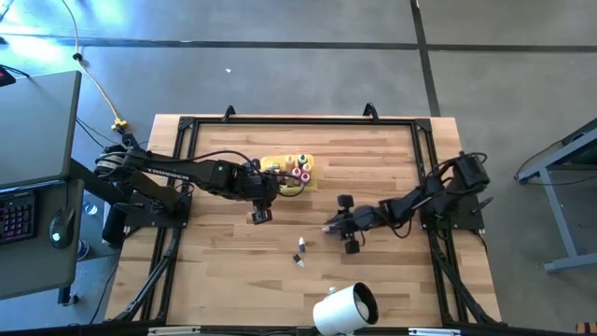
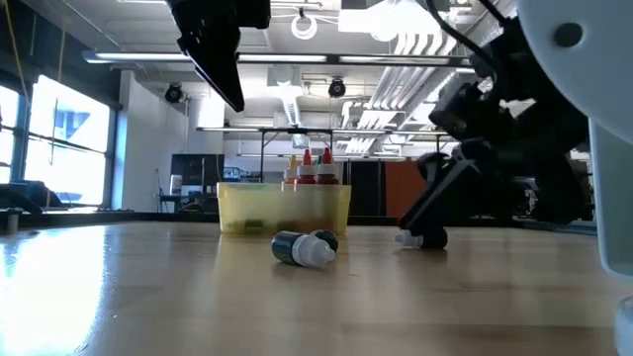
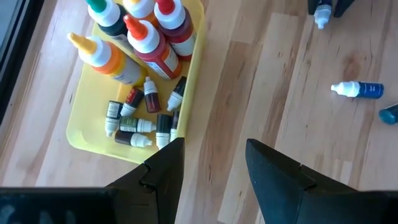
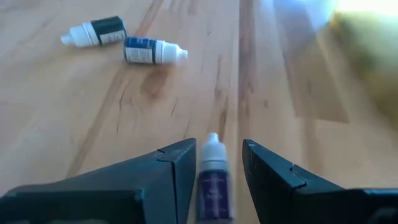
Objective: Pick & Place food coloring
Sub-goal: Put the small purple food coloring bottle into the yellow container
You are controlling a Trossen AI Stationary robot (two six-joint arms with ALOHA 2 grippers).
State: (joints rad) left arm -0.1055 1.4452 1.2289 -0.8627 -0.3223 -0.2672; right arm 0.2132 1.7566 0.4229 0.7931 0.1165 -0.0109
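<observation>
A small purple food coloring bottle with a white cap lies on the table between the fingers of my right gripper, cap pointing away from the wrist. That gripper sits low at the table's middle right and is open; a gap shows beside the bottle. Two more bottles lie on their sides nearer the table's near edge. My left gripper hangs open and empty above the wood by the yellow tray, which holds upright tubes and several small bottles lying flat.
A large white cylinder with a dark opening lies at the near edge, right of centre. The tray sits at the table's middle, toward the far side. Black frame rails run along the table's left, right and far edges.
</observation>
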